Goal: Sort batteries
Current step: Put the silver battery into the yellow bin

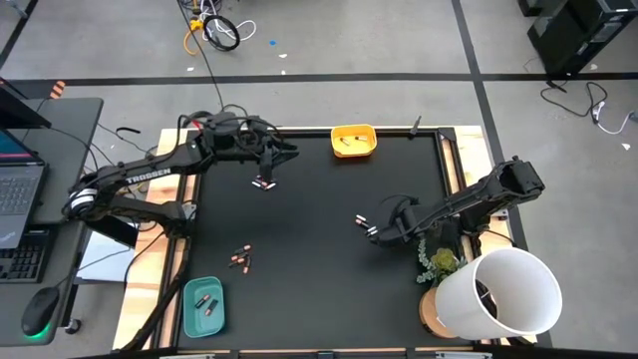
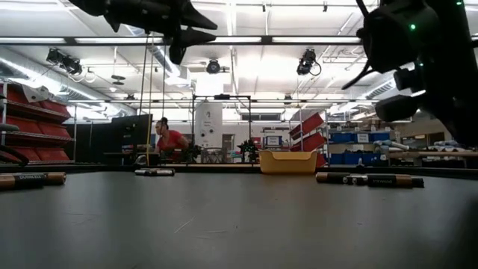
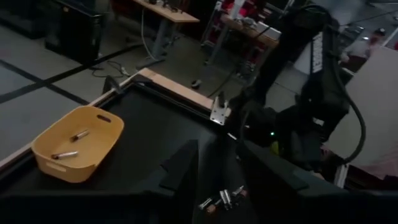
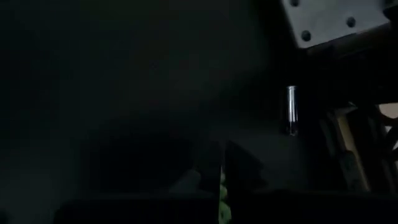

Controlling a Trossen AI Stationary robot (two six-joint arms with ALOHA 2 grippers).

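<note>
High view: left gripper (image 1: 282, 152) above batteries (image 1: 264, 183)

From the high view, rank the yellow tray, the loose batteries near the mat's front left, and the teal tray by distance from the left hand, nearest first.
1. Yellow tray, at the mat's far edge, toward the right of the left hand.
2. Loose batteries, on the mat nearer the front.
3. Teal tray, front-left corner, farthest.

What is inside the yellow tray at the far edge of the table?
The yellow tray holds two batteries, lying flat and apart. Its near wall may cover part of the floor, so more cannot be excluded.
</note>
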